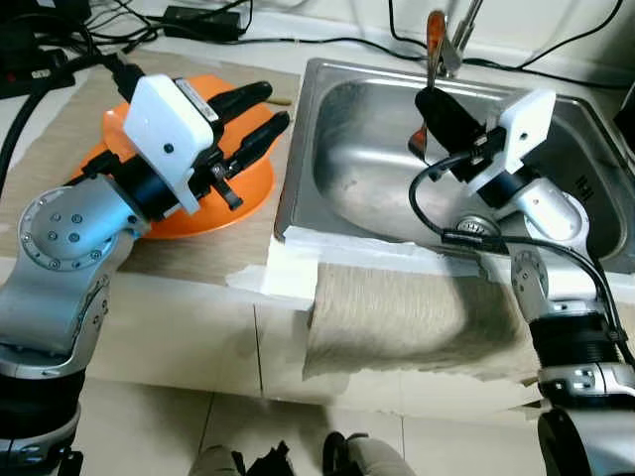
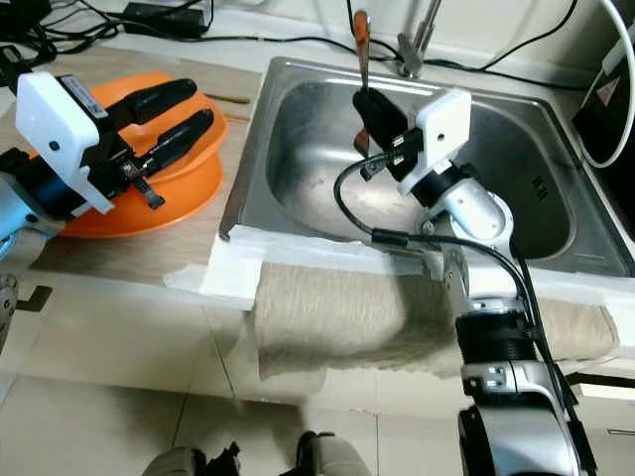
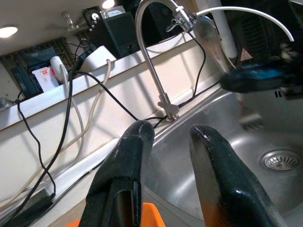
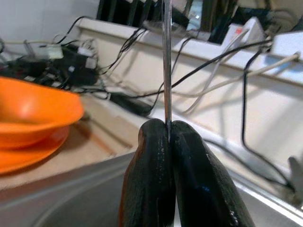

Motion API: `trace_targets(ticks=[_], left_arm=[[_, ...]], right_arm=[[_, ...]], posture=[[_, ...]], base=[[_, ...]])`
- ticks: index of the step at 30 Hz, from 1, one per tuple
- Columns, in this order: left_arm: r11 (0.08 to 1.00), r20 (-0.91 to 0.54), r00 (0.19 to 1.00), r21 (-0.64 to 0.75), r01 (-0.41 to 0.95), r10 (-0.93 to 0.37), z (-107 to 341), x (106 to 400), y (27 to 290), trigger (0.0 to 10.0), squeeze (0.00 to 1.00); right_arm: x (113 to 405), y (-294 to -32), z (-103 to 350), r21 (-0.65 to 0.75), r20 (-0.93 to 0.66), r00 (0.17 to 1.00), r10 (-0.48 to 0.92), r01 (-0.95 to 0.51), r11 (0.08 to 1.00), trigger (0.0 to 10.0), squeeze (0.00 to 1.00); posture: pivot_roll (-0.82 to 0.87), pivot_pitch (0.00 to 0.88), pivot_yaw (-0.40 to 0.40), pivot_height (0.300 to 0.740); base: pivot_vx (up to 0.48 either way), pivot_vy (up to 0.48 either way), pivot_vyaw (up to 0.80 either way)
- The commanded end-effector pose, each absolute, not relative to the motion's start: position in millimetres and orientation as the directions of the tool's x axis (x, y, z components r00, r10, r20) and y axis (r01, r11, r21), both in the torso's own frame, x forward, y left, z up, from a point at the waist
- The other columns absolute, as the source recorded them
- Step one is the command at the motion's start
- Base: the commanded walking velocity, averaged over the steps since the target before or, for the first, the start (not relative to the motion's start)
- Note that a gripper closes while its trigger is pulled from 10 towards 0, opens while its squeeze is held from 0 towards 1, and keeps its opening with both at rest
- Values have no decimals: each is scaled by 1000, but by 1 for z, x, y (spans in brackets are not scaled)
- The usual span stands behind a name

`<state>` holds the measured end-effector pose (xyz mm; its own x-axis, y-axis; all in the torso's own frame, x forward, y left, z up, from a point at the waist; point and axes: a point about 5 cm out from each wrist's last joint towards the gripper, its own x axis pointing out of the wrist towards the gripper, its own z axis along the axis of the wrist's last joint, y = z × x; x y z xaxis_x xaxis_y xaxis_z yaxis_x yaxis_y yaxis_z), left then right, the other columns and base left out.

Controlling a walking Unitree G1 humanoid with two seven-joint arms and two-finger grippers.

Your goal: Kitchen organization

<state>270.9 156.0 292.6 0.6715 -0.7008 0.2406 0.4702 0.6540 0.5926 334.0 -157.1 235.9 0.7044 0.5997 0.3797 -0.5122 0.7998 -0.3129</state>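
My right gripper [image 2: 369,103] hangs over the steel sink [image 1: 337,188], shut on a fork's thin metal shaft [image 4: 166,71]. The fork stands upright with its silver handle [image 2: 361,30] on top. Its tines [image 3: 251,122] show blurred below the gripper in the left wrist view. My left gripper [image 1: 270,107] is open with nothing between its fingers [image 3: 124,161], and it hovers just above an orange bowl [image 1: 248,183] on the counter left of the sink. The bowl [image 4: 33,111] rests on an orange plate [image 4: 28,158].
A curved faucet [image 3: 154,52] rises behind the sink, close to the fork's handle. The drain [image 1: 476,226] lies at the sink's bottom. A beige towel [image 1: 397,317] hangs over the counter's front edge. Black cables and power adapters [image 1: 203,22] lie along the back.
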Motion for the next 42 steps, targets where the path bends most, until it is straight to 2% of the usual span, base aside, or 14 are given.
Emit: trace_targets(ticks=[1,10,23,32,42], left_arm=[[634,237,649,601,487,-723,292,270,149,10000,0],[619,234,631,605,501,-740,294,270,148,10000,0],[615,235,628,614,495,-742,297,268,154,10000,0],[590,217,610,621,516,-762,295,266,151,10000,0],[532,182,552,615,582,-814,291,256,147,10000,0]], right_arm=[[326,-157,237,-282,381,702,602,-532,798,10000,0],[315,-154,228,-229,353,719,599,-554,800,10000,0],[311,-149,224,-238,299,720,627,-580,779,10000,0],[309,-150,224,-231,291,727,622,-578,783,10000,0],[307,-150,222,-228,282,726,627,-584,779,10000,0]], posture=[[-112,150,-85,740],[-118,154,-88,740],[-110,159,-96,740],[-113,161,-92,740],[-110,166,-92,740]], base=[[0,0,0],[109,0,-388],[314,0,0],[314,0,-540],[0,0,0]])
